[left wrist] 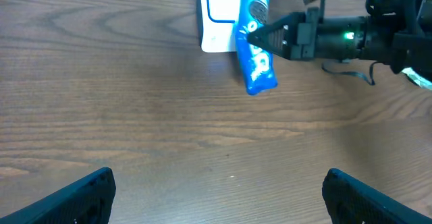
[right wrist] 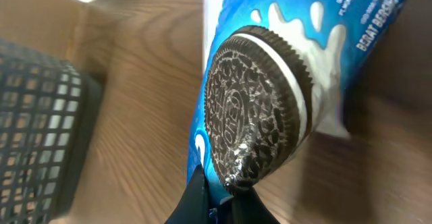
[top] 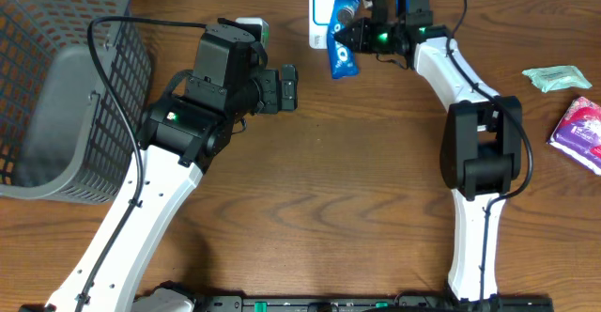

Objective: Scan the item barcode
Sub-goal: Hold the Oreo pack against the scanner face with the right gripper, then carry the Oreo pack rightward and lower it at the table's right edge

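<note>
The item is a blue cookie packet (top: 342, 56) with a sandwich cookie printed on it (right wrist: 270, 82). My right gripper (top: 355, 36) is shut on one edge of it and holds it at the back of the table, against a white scanner (top: 322, 16). The left wrist view shows the packet (left wrist: 255, 55) hanging tilted across the scanner's right side (left wrist: 219, 15). The barcode itself does not show. My left gripper (top: 291, 88) stands wide open over bare wood, left of and nearer than the packet, with nothing between its fingers (left wrist: 74, 197).
A grey wire basket (top: 56, 96) fills the far left. A teal packet (top: 556, 77) and a purple-pink packet (top: 580, 132) lie at the right edge. A small white and green object (top: 254, 27) sits behind the left arm.
</note>
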Motion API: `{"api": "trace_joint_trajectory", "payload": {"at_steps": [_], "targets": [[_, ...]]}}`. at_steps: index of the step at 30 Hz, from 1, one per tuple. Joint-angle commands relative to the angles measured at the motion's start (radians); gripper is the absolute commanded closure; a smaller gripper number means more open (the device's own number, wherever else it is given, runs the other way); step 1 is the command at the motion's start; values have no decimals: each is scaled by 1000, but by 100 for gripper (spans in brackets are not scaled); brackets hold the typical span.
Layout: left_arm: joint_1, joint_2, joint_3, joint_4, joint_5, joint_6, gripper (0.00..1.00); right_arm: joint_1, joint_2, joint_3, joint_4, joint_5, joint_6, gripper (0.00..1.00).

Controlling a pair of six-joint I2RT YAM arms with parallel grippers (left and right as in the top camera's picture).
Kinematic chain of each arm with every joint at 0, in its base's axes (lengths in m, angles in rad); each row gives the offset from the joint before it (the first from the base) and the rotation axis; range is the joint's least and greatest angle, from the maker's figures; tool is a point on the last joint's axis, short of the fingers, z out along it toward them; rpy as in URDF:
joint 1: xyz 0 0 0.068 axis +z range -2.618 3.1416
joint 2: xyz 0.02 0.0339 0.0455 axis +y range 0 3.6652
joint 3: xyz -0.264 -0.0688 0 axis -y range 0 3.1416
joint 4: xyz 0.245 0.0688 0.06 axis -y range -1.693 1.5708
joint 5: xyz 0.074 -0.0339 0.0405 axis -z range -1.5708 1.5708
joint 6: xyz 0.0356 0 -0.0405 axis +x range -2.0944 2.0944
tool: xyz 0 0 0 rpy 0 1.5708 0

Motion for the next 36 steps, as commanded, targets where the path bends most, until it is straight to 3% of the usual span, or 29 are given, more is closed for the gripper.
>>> {"api": "trace_joint_trajectory", "payload": {"at_steps": [1, 11, 17, 20, 22, 26, 32, 36], "targets": [[3, 3, 19, -2, -13, -5, 2, -106, -97, 14, -38, 31, -19, 99], [3, 3, 19, -2, -13, -5, 2, -474, -187, 14, -341, 42, -28, 99], [3, 3, 19, -2, -13, -5, 2, -634, -185, 14, -514, 246, -150, 99], [3, 3, 19, -2, -13, -5, 2, -679, -185, 14, -569, 327, -254, 97], [3, 3, 19, -2, -13, -5, 2, -700, -184, 14, -589, 335, -298, 89], [3, 3, 19, -2, -13, -5, 2, -717, -185, 14, -590, 335, -303, 82], [3, 3, 19, -2, -13, -5, 2, -724, -184, 14, -543, 451, -256, 82], [3, 3, 19, -2, -13, -5, 2, -723, -184, 14, -551, 504, -247, 65]]}}
